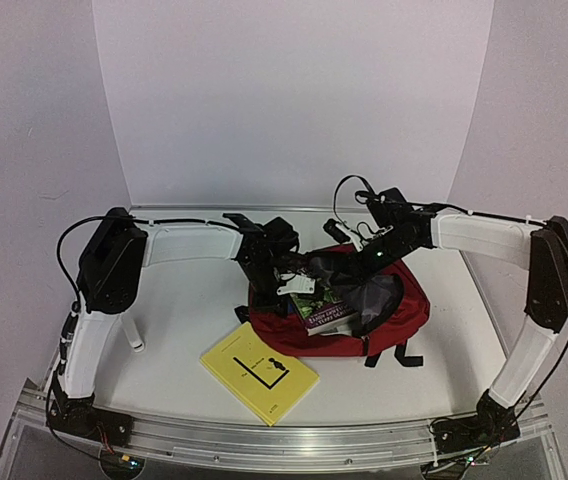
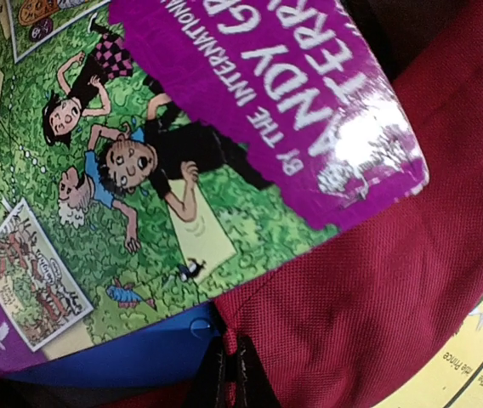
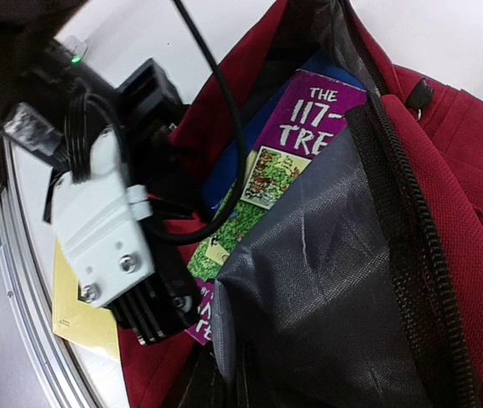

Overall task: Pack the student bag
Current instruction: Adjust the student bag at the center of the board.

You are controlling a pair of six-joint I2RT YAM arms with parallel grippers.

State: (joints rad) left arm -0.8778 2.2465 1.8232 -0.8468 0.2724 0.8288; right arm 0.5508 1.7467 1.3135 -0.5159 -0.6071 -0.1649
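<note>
The student bag (image 1: 409, 312) lies open in the middle of the table, dark red with grey lining. A purple and green comic book (image 1: 319, 305) lies partly in its mouth, on top of a blue book (image 2: 114, 348). My left gripper (image 1: 276, 268) is shut on the red rim (image 2: 369, 280) of the bag at its left edge, with its tips (image 2: 227, 365) pinching the fabric. My right gripper (image 1: 362, 258) is shut on the grey lined flap (image 3: 335, 280) and holds it up; its tips (image 3: 229, 387) are mostly hidden by the fabric.
A yellow book (image 1: 259, 372) lies on the table in front of the bag, left of centre. It also shows in the left wrist view (image 2: 471, 357) and the right wrist view (image 3: 76, 306). A small white pen-like thing (image 1: 136, 340) lies by the left arm. Black straps (image 1: 399, 355) trail at the bag's near side.
</note>
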